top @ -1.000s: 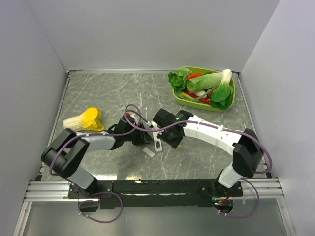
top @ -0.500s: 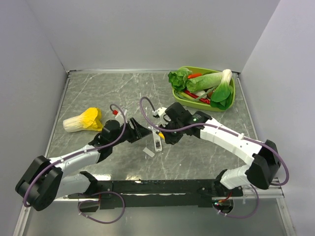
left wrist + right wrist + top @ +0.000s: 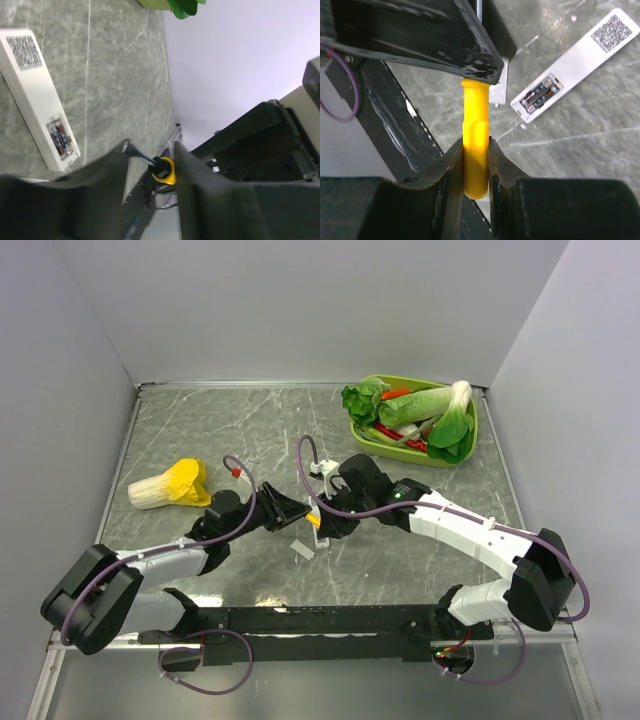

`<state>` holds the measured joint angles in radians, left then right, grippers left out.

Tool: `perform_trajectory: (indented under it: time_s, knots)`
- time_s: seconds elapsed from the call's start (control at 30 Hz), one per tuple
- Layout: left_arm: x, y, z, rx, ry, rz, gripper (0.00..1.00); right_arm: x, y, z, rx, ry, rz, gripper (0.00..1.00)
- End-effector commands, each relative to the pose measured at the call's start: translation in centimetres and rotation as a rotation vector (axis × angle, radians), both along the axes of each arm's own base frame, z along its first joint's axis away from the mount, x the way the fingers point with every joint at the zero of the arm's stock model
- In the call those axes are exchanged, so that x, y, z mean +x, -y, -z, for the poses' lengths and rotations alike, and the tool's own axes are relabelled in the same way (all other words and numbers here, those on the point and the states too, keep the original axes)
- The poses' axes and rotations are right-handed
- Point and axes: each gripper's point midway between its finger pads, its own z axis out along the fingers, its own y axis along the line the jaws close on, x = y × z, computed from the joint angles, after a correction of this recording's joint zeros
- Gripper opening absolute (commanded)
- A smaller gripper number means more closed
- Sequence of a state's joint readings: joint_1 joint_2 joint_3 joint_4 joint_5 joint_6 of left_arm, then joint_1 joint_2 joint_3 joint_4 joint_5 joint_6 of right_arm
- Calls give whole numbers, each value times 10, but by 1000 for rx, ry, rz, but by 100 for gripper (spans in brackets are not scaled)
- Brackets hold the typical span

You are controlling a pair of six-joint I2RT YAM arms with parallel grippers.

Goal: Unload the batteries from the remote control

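Your right claw (image 3: 476, 150) is pinched shut on the yellow handle of the screwdriver (image 3: 476, 115). It grips near one end, so most of the tool sticks out beyond the pads. Your left claw (image 3: 152, 150) stands open and holds nothing, its jaws straddling the tool's metal shaft. Whether a finger touches that shaft, you cannot tell. The remote control (image 3: 37, 95) lies loose on the table (image 3: 200, 430), back up, with its cover (image 3: 302, 550) off and lying near it. Both batteries (image 3: 60, 136) sit in the recess at one end.

The main danger looks to be crowding, since both claws hang close together above the handset. Move either one carelessly and a finger may knock the shaft and twist the screwdriver in that end-on grip. Nothing pins the remote either, so a prying push from the tip is likely to skate or flip it rather than lift a cell. If a battery does pop free, it is round and may roll away across the table.
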<state>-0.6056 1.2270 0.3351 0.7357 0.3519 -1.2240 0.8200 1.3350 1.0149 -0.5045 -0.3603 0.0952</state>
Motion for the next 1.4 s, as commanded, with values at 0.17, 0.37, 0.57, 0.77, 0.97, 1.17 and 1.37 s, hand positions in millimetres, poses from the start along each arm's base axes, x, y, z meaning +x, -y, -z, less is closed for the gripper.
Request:
perform_trajectory:
  time_s: [0.17, 0.37, 0.57, 0.77, 0.97, 1.17, 1.37]
  knots:
    - [0, -1, -12, -98, -99, -42, 1, 17, -5, -38, 199, 199, 71, 25]
    - [5, -6, -16, -116, -203, -101, 1, 20, 10, -27, 208, 359, 78, 48]
    - [10, -7, -22, -149, -267, -144, 1, 14, 12, -42, 282, 502, 26, 54]
    - [14, -8, -28, -180, -286, -165, 1, 16, 9, -51, 297, 576, 2, 58]
    - [14, -5, -34, -195, -289, -153, 1, 12, -4, -46, 301, 566, -74, 58]
    - [13, -5, -29, -194, -310, -153, 1, 11, -18, -41, 306, 557, -114, 59]
    - [11, -6, -28, -205, -318, -151, 1, 13, -22, -44, 323, 585, -110, 47]
